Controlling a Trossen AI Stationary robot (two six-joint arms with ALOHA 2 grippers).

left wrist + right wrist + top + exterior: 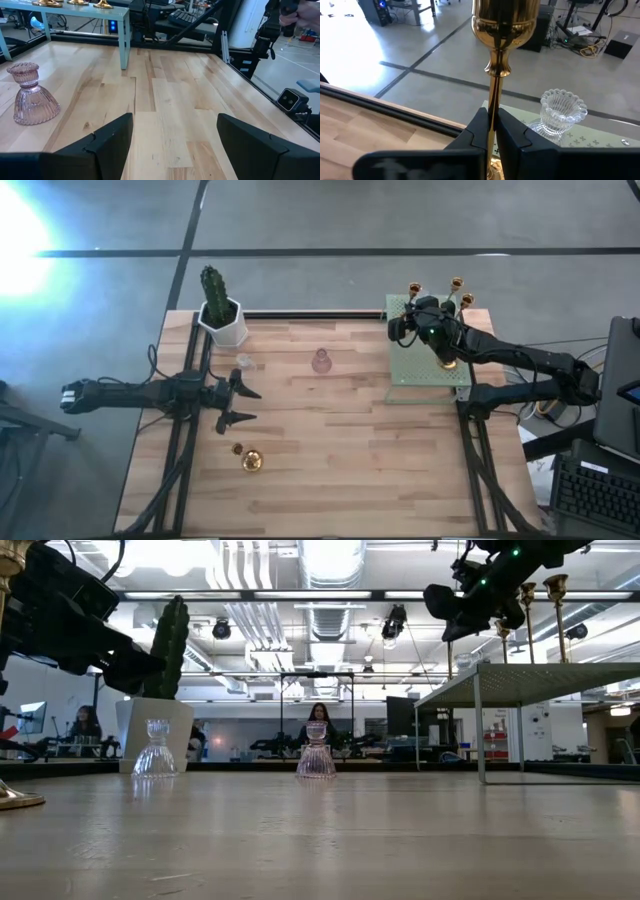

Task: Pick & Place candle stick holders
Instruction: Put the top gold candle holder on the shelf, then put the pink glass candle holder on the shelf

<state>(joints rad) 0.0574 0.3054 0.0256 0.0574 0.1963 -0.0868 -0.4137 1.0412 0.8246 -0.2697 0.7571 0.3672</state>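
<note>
My right gripper (492,117) is shut on a shiny gold candle stick holder (504,20) above the pale green raised platform (428,376) at the table's far right. A clear glass holder (561,114) stands on the platform just beyond it. Other gold holders (457,283) stand on the platform. On the table stand a pink glass holder (321,361), a clear glass one (243,362) and a gold one (250,461). My left gripper (248,405) waits open at the left, with nothing between its fingers. My right gripper pinches the gold holder's thin stem (493,95) between its two fingers, below the cup. The fingers come nearly level from the near side and lie across the stem. The holder stands upright; the fingers hide its base, so I cannot tell whether it rests on the platform.
A white pot with a green cactus (222,315) stands at the far left corner. A small gold piece (237,448) lies beside the gold holder near the left. The platform's legs (125,45) stand on the table. Bare wood (350,450) lies across the middle and near side.
</note>
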